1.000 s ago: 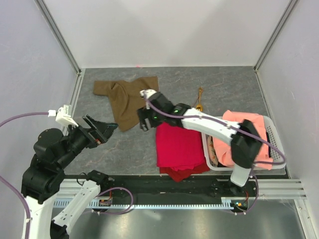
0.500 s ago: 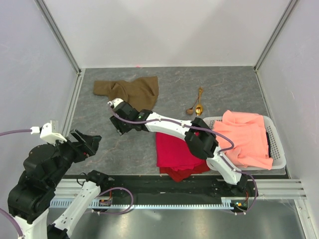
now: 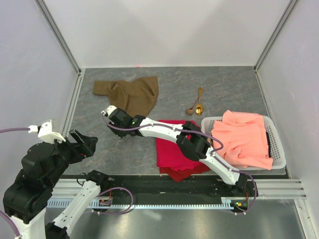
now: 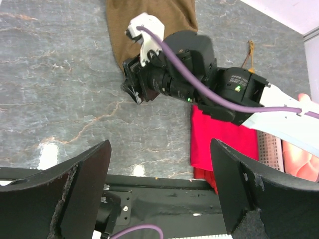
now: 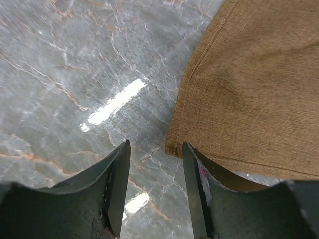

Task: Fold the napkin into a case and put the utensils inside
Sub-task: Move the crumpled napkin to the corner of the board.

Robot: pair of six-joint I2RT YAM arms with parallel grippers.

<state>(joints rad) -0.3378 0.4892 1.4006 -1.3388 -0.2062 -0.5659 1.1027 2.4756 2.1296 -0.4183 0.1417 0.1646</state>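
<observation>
The olive-brown napkin [image 3: 130, 92] lies rumpled and loosely spread at the back left of the table; no pocket shape shows. My right gripper [image 3: 111, 116] is open, low over the table at the napkin's near left corner [image 5: 239, 84]. In the right wrist view the gripper [image 5: 155, 147] has that corner between its fingers, close to the right one. The napkin also shows in the left wrist view [image 4: 119, 35]. Two gold utensils [image 3: 198, 104] lie side by side right of the napkin. My left gripper [image 3: 87, 142] is open and empty, raised at the near left [image 4: 159, 149].
A red cloth [image 3: 177, 144] lies folded at the near middle, under the right arm. A white basket [image 3: 277, 149] at the right holds a salmon-orange cloth [image 3: 241, 137]. Grey walls and metal rails close in the table's left, back and right sides.
My right arm has swung left, from the napkin's lower edge to its near left corner. The napkin's lower end now reaches less far forward. My left gripper has drawn back toward the near left.
</observation>
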